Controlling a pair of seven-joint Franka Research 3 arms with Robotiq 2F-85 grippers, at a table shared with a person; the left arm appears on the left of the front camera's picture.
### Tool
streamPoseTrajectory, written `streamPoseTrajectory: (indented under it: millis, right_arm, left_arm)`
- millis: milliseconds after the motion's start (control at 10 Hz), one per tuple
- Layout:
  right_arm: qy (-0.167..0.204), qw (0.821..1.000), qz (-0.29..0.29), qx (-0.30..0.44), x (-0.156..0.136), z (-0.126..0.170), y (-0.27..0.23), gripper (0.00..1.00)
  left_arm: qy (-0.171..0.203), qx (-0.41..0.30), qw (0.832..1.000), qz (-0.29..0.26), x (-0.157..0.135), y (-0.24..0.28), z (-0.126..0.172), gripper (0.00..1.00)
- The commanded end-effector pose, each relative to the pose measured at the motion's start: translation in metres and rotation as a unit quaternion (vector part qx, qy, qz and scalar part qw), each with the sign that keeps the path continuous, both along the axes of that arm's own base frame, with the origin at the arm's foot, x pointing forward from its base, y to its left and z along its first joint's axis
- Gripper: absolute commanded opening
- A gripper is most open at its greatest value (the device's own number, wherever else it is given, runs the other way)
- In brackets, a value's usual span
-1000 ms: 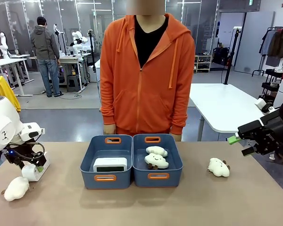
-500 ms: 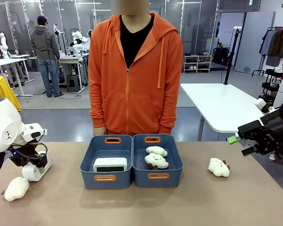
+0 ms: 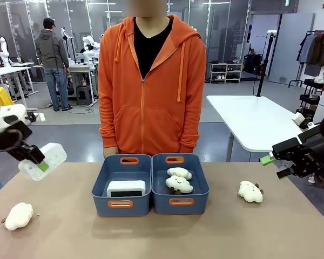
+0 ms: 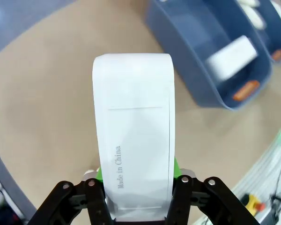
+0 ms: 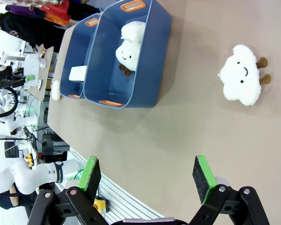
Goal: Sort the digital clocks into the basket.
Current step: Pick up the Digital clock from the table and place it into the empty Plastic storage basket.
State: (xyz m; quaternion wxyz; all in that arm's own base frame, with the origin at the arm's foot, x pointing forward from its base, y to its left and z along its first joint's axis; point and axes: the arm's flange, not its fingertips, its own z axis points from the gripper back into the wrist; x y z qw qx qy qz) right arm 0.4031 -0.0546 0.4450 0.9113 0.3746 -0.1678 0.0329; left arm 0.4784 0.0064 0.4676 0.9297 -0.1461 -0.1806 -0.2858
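The left gripper [image 3: 41, 165] clamps a clock [image 3: 47, 158] in the air, left of the left basket [image 3: 103, 179], which holds the other clock [image 3: 126, 188]. The right basket [image 3: 203, 184] holds two plushes [image 3: 179, 183]. The right gripper [image 3: 274, 167] stands with its fingers apart, empty.

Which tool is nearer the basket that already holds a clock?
Left. The left tool, shut on the second clock, hangs just left of that basket; the right tool, open, sits past the other basket at the right edge of the table.
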Motion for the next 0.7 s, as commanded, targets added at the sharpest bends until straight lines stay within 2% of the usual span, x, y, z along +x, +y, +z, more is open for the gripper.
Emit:
streamPoseTrajectory:
  millis: [0,100,400,500,600]
  right_arm:
    - [0.002,1.0,0.0,-0.007,0.001,0.001,0.001,1.0]
    - [0.002,1.0,0.0,-0.007,0.001,0.001,0.001,1.0]
    - [0.002,1.0,0.0,-0.007,0.001,0.001,0.001,1.0]
    - [0.002,1.0,0.0,-0.007,0.001,0.001,0.001,1.0]
    - [0.002,1.0,0.0,-0.007,0.001,0.001,0.001,1.0]
  left_arm:
    - [-0.017,-0.027,0.99,-0.135,0.004,-0.023,-0.019,0.02]
    - [-0.04,-0.052,0.977,-0.202,0.004,-0.047,-0.019,0.02]
    - [-0.186,-0.031,0.94,-0.285,0.02,-0.118,-0.022,0.02]
    - [-0.202,-0.035,0.931,-0.302,0.025,-0.141,-0.025,0.02]
    - [-0.202,-0.035,0.925,-0.319,0.031,-0.167,-0.033,0.02]
